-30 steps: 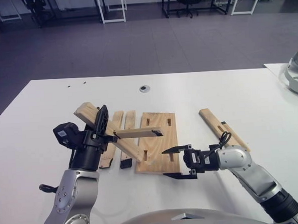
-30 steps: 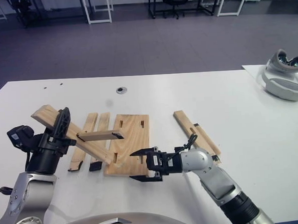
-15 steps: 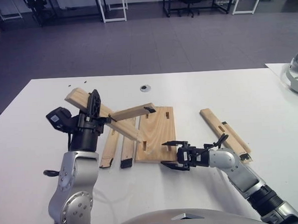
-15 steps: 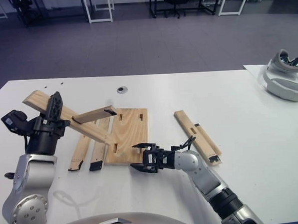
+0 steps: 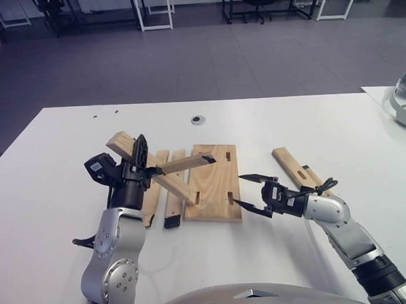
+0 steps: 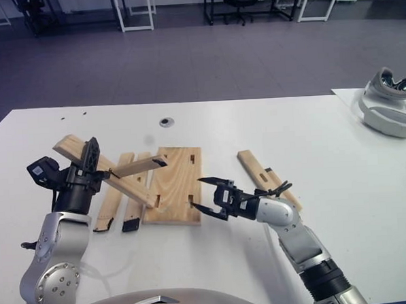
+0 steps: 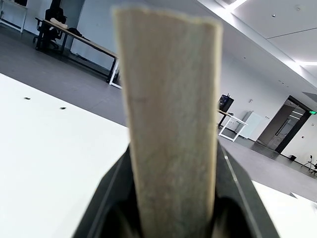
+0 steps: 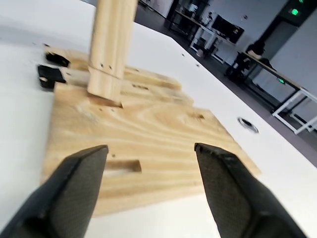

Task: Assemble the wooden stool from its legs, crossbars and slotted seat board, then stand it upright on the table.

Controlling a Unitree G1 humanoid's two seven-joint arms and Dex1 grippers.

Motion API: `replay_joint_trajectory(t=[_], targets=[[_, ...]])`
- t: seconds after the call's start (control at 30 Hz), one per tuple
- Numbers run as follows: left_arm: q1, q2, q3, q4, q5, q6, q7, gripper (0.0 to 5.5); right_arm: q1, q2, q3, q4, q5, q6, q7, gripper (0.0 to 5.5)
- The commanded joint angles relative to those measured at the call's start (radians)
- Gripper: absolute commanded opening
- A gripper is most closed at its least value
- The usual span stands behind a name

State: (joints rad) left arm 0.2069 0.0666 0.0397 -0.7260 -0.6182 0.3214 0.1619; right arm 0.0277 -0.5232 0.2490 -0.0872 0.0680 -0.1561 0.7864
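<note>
Early stage. Left gripper (image 5: pixel 139 162) clamps leg (image 5: pixel 174 189) with crossbar (image 5: pixel 186 164) fitted — tip tilted at slot of seat board (image 5: pixel 216 175), mid-tabletop. Right gripper (image 5: pixel 238 190) wide, empty, beside board's right edge. Two slats (image 5: pixel 172 211), notched leg (image 5: pixel 301 173) loose — most assembly left.

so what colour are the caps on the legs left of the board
Black caps, clearest in the right wrist view.

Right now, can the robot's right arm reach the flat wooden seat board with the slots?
Probably yes. The open right gripper hovers at the right edge of the flat wooden seat board, nothing between them. The wooden leg touches its left side.
</note>
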Motion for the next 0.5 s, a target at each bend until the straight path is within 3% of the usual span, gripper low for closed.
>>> replay_joint_trajectory(t=[0.03, 0.3, 0.5], targets=[[-0.021, -0.017, -0.007, 0.023, 0.032, -0.009, -0.013, 1.01, 0.015, -0.009, -0.014, 0.045, -0.04, 0.001, -0.031, 3.26], [0.012, -0.047, -0.011, 0.024, 0.06, -0.01, -0.028, 1.01, -0.011, -0.001, -0.01, 0.19, -0.146, -0.02, -0.114, 3.26], [0.04, -0.054, -0.016, -0.003, 0.086, -0.011, -0.022, 1.01, -0.008, 0.026, 0.052, 0.165, -0.145, -0.026, -0.086, 3.26]])
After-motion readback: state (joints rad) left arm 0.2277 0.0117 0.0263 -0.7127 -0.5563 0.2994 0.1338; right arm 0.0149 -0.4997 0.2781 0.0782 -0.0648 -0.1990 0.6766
